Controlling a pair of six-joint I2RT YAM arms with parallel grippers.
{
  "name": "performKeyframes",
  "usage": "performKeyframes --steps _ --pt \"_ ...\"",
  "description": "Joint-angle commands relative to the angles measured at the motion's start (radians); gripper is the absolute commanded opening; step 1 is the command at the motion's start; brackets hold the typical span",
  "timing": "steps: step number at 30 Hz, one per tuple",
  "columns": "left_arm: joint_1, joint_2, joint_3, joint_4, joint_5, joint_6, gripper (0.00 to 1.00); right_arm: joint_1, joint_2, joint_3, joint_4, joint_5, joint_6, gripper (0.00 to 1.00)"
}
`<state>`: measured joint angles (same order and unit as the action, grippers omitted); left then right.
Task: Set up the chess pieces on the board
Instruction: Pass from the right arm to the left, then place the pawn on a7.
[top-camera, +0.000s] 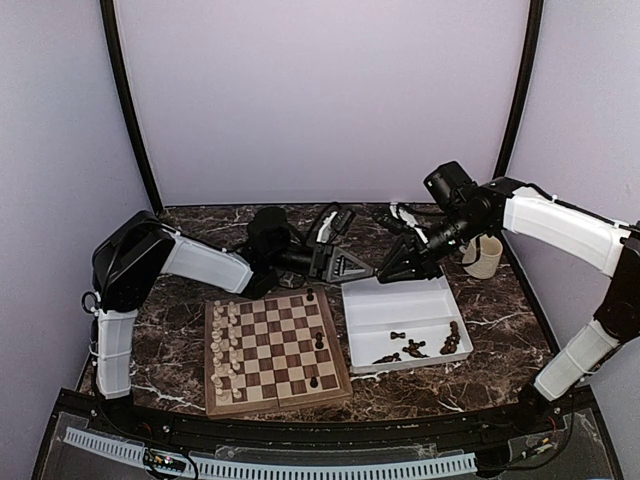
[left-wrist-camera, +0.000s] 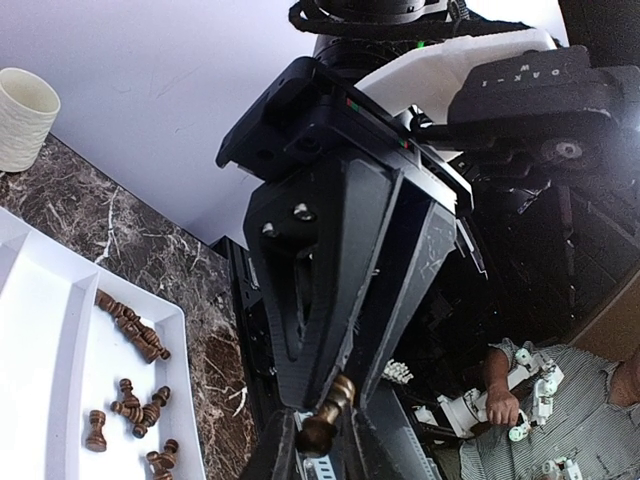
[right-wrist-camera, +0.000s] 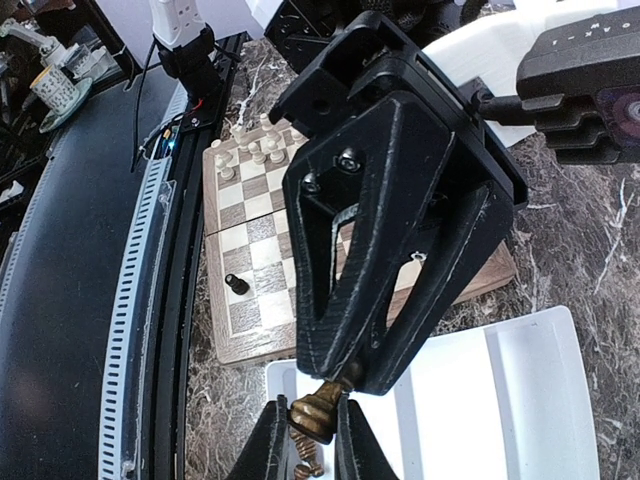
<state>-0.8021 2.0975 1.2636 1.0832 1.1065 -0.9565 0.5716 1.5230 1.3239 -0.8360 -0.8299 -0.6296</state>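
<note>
Left gripper (left-wrist-camera: 326, 452) and right gripper (right-wrist-camera: 312, 445) stood tip to tip above the far left corner of the white tray (top-camera: 400, 305), just right of the board (top-camera: 280, 352). Both were clenched on one dark piece (right-wrist-camera: 314, 415), each pinching an end, and the piece hung off the table (top-camera: 500, 320). Cream pieces (top-camera: 222, 345) stood in two files along the board's left side. Three dark men (top-camera: 319, 340) stood apart on its right half. Loose dark pieces (top-camera: 415, 348) lay in the tray's near right part. A cream mug (top-camera: 484, 255) sat far right, beyond the tray.
</note>
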Motion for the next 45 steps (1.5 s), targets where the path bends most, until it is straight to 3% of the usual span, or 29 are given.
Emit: performKeyframes --steps 1,7,11,15,17,18,19,20,24,30,35,45 --pt "-0.006 -0.013 0.035 0.065 0.052 -0.018 0.16 0.007 0.017 -0.007 0.068 0.064 0.032 0.13" --pt "-0.004 -0.013 0.037 0.076 0.065 -0.037 0.07 0.009 0.023 -0.019 0.088 0.097 0.047 0.16" --pt "0.015 -0.033 0.013 0.062 0.058 -0.040 0.05 0.007 0.005 -0.016 0.037 0.087 0.011 0.31" --pt "0.054 -0.101 -0.027 -0.081 0.031 0.046 0.04 -0.019 -0.024 -0.016 -0.040 0.070 -0.034 0.40" --pt "0.077 -0.159 -0.026 -0.287 0.000 0.180 0.04 -0.042 -0.040 -0.029 -0.065 0.062 -0.047 0.42" --pt "0.087 -0.205 -0.005 -0.502 -0.047 0.322 0.03 -0.052 -0.048 -0.042 -0.066 0.068 -0.050 0.42" --pt "0.091 -0.229 0.015 -0.612 -0.081 0.408 0.03 -0.063 -0.056 -0.060 -0.062 0.077 -0.050 0.43" --pt "0.093 -0.266 0.069 -0.856 -0.161 0.567 0.03 -0.073 -0.063 -0.078 -0.055 0.089 -0.049 0.43" --pt "0.093 -0.316 0.229 -1.402 -0.423 0.903 0.03 -0.093 -0.079 -0.176 0.027 0.180 -0.040 0.44" --pt "0.090 -0.315 0.355 -1.809 -0.782 1.122 0.03 -0.089 -0.058 -0.285 0.124 0.311 -0.041 0.44" --pt "0.090 -0.253 0.371 -1.930 -0.971 1.167 0.02 -0.079 -0.030 -0.299 0.148 0.304 -0.016 0.45" --pt "0.089 -0.123 0.430 -1.929 -0.946 1.130 0.02 -0.049 0.000 -0.310 0.148 0.325 -0.020 0.45"
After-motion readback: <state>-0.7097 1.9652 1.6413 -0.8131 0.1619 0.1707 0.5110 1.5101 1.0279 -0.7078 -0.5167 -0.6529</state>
